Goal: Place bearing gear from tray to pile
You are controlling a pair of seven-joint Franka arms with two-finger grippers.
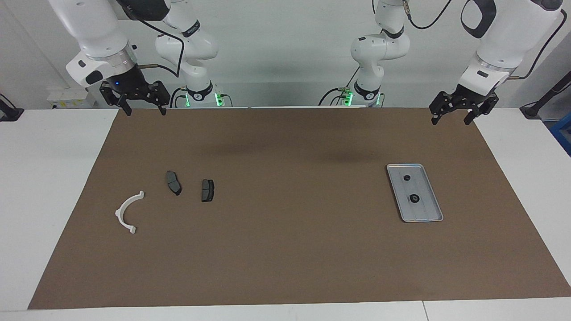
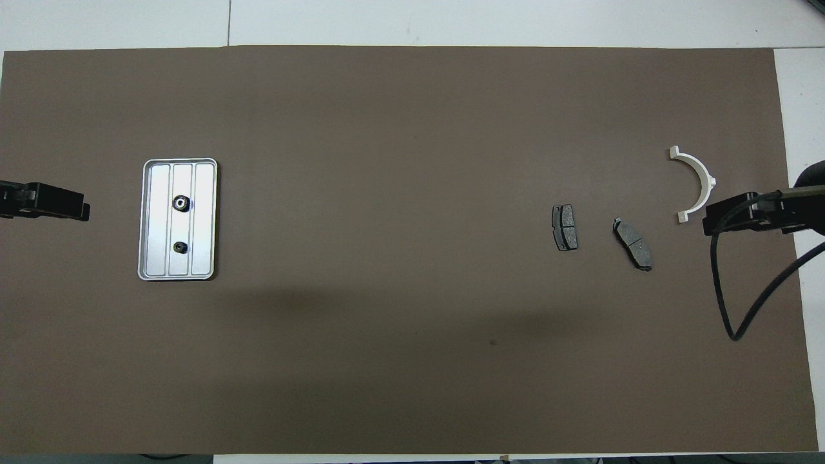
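Observation:
The silver ridged tray (image 1: 427,206) (image 2: 205,219) lies on the brown mat toward the left arm's end. Two small black round parts rest in it: a larger ring-like one (image 1: 414,199) (image 2: 181,203) and, nearer the robots, a smaller one (image 1: 406,178) (image 2: 181,247). I cannot tell which is the bearing gear. The pile sits toward the right arm's end: a white half-ring bracket (image 1: 120,210) (image 2: 707,175) and two dark brake pads (image 1: 173,183) (image 1: 207,190) (image 2: 633,243) (image 2: 564,227). Both grippers hang open and empty, raised: the left gripper (image 1: 451,118) (image 2: 64,206) over the mat's edge beside the tray, the right gripper (image 1: 146,110) (image 2: 722,219) over the mat's edge beside the bracket.
The brown mat (image 1: 285,249) covers most of the white table (image 1: 44,178). A black cable (image 2: 741,303) loops down from the right arm over the mat's end. A wide bare stretch of mat separates tray and pile.

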